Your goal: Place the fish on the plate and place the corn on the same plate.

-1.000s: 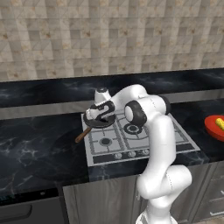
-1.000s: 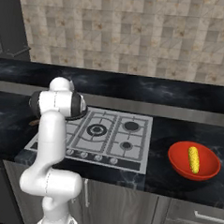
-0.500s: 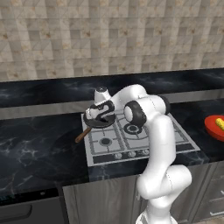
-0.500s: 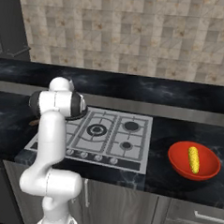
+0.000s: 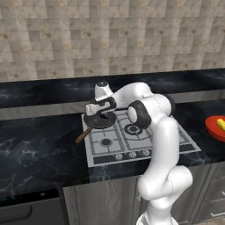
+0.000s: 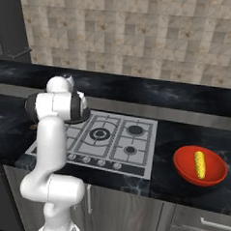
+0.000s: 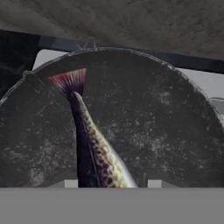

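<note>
The pincer point(image 5: 102, 115) is rising out of the black frying pan point(image 5: 100, 119), which sits on the rear left burner of the gas hob point(image 5: 136, 136), its brown handle point(image 5: 82, 135) pointing toward the front left of the surface point(image 5: 35, 149).

In the hand view the fish point(image 7: 94, 146) shows against the pan floor, red-purple tail away from the camera, body running down between the two finger tips. The jaws are seen drawn in on either side of the fish; whether they are actually clamped on it cannot be told.

The grip appears to be taken across the narrow body, probably because a flat fish offers little else to hold.

The corn point(image 6: 199, 163) lies in the red bowl point(image 6: 182, 170) near the front right edge of the surface, well apart from the hob.

Judged stage: fish pickup under way; corn untouched. A shallow hold could let the fish slip on lifting.
</note>
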You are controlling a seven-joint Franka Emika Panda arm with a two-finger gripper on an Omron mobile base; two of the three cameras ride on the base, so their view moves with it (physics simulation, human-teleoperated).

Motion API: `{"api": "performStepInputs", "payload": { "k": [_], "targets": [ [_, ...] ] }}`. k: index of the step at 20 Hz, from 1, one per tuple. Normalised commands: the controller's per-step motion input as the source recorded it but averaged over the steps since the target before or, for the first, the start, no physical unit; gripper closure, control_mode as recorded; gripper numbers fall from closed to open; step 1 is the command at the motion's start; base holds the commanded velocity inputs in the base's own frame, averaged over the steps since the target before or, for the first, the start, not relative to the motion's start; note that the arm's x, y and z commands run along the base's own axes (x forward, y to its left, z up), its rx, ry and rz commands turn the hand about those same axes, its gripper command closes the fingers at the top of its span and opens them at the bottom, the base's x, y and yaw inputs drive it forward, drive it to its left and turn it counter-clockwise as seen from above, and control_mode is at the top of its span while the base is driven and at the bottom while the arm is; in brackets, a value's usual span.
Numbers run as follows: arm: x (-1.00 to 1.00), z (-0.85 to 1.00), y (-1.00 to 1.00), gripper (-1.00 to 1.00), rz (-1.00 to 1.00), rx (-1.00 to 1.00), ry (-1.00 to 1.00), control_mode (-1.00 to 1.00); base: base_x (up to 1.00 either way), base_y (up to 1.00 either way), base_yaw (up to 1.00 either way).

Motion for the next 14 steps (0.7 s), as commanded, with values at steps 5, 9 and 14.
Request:
{"api": "performStepInputs", "payload": {
  "k": [5,9,14],
  "targets": [
    [-0.55,0.89,-0.28,1.00,0.02,0.05,0.00,-1.00,0.00,0.00,0.00],
    [-0.93,0.70,-0.44,1.00,0.00,0.09,-0.05,-1.00,0.00,0.00,0.00],
    [-1.00,0.74,-0.67,1.00,0.00,0.13,-0.11,-1.00,0.00,0.00,0.00]
  ]
}}
